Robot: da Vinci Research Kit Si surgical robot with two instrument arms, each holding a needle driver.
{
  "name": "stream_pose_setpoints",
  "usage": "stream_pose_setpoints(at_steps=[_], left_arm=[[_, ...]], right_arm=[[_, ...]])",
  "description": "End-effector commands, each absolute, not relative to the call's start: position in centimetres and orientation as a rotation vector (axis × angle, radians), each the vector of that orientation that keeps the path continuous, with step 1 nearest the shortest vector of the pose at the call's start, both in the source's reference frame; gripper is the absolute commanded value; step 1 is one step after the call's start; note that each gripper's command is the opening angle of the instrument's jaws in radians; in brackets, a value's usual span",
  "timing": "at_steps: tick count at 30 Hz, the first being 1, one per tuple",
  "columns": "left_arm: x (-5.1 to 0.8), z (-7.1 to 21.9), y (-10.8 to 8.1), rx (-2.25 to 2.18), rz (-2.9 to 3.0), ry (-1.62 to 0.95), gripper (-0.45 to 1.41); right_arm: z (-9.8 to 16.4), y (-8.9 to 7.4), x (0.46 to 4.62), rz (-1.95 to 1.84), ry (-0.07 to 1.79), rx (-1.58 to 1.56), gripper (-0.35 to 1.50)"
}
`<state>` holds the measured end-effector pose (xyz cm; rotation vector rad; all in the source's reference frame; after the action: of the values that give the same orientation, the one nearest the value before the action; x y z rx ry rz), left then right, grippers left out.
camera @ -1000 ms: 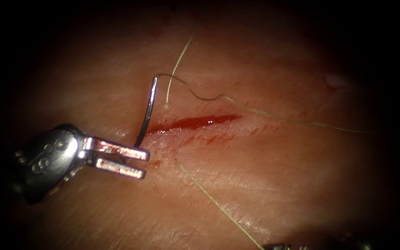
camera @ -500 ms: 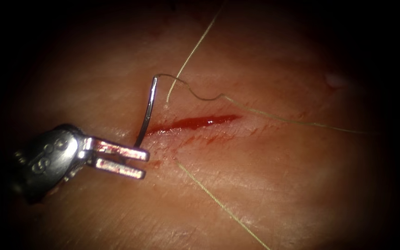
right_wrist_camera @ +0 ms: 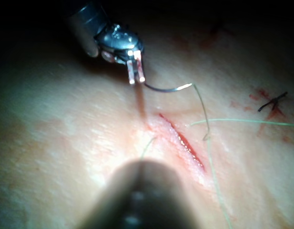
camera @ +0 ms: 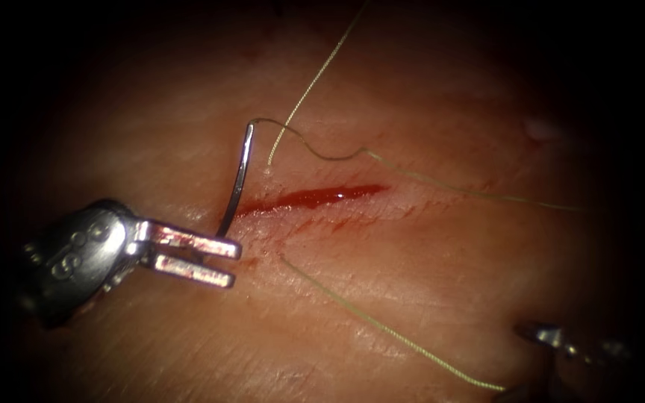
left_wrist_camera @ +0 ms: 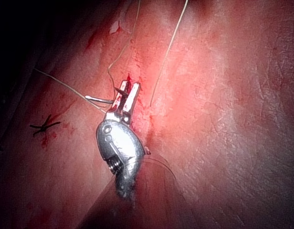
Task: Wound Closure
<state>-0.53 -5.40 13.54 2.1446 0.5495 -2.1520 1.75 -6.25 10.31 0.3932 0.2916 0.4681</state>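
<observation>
The tissue (camera: pixel 427 283) carries everything: red fluid (camera: pixel 315 197) fills its cut (camera: pixel 263 207), thread (camera: pixel 382 328) trails across its surface, and a dark knotted stitch (left_wrist_camera: pixel 44 127) sits apart.

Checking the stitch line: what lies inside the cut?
Red fluid pools inside the cut; its floor is covered. The needle stands at its left end, held near its tip by the left end effector.

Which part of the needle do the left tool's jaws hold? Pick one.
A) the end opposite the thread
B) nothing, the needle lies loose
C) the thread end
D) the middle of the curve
A: the left tool is shut on the needle at its lower end, by the cut's left end, while the thread leaves the needle's far, upper end.
</observation>
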Motion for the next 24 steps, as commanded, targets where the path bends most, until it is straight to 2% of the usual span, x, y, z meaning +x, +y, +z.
stream_pose_setpoints(at_steps=[1,9,17,24], left_arm=[[-0.57,13.6,-5.4,2.144,-2.15,0.549,-0.45],[-0.56,13.6,-5.4,2.144,-2.15,0.549,-0.45],[-0.56,13.6,-5.4,2.143,-2.149,0.548,-0.45],[-0.56,13.6,-5.4,2.14,-2.152,0.548,-0.45]], right_arm=[[10.3,-6.0,1.89,0.48,0.32,0.373,1.33],[10.4,-5.6,2.38,0.536,0.354,0.322,1.33],[10.8,-5.7,3.0,0.534,0.4,0.399,1.33],[11.3,-5.9,3.4,0.515,0.368,0.415,1.32]])
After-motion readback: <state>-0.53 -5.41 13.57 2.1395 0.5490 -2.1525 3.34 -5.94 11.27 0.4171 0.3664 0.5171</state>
